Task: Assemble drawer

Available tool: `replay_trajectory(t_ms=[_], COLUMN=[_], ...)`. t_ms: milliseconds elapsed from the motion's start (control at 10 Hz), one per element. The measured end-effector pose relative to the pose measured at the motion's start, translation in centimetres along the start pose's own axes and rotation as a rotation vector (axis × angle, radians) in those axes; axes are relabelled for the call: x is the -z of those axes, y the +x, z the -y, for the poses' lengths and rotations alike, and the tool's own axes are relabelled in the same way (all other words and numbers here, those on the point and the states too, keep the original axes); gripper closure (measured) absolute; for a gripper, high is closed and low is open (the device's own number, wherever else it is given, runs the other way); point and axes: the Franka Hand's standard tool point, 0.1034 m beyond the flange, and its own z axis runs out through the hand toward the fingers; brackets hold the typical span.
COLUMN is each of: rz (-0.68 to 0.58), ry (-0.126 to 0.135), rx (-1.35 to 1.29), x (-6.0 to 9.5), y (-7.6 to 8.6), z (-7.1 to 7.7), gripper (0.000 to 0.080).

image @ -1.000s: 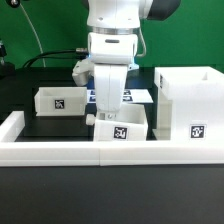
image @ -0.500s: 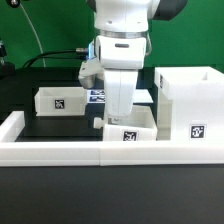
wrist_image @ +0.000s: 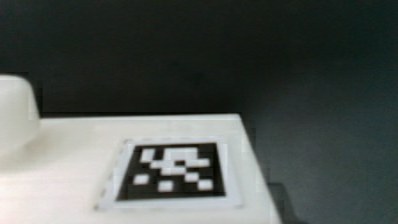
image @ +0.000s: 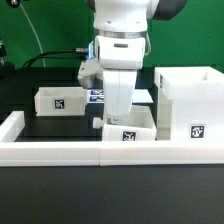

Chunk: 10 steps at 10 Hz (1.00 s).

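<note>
A small white tray (image: 140, 127) with a square tag stands just behind the front border wall, in the middle. My gripper (image: 112, 117) reaches down onto its wall on the exterior view's left side and looks shut on it; the fingertips are hidden behind the tray. A second small tray (image: 58, 100) stands at the exterior view's left. The tall open-topped box (image: 190, 108) stands at the exterior view's right, close beside the held tray. The wrist view shows a white tagged surface (wrist_image: 175, 172) very near, with no fingers in sight.
A long low white border wall (image: 50, 152) runs along the front and up the exterior view's left side. The marker board (image: 97, 96) lies on the black table behind my arm. Cables hang at the back left.
Between one second and half a second ago my gripper and the middle tray shifted together toward the exterior view's right, nearer the tall box. Since then nothing has moved.
</note>
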Motion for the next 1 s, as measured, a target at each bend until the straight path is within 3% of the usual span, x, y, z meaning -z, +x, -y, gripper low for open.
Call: replay_trajectory(t_ms=[600, 700, 800, 1000], rz=[0.003, 0.004, 0.008, 0.007], ry=[0.027, 0.037, 0.074, 0.067], rx=[-0.003, -0.003, -0.004, -0.005], x=[0.19, 0.19, 0.47, 0.40], y=[-0.20, -0.22, -0.35, -0.37], z=[0.05, 0.17, 0.23, 0.18], gripper=[0.0757, 0.0757, 0.0757, 0.0757])
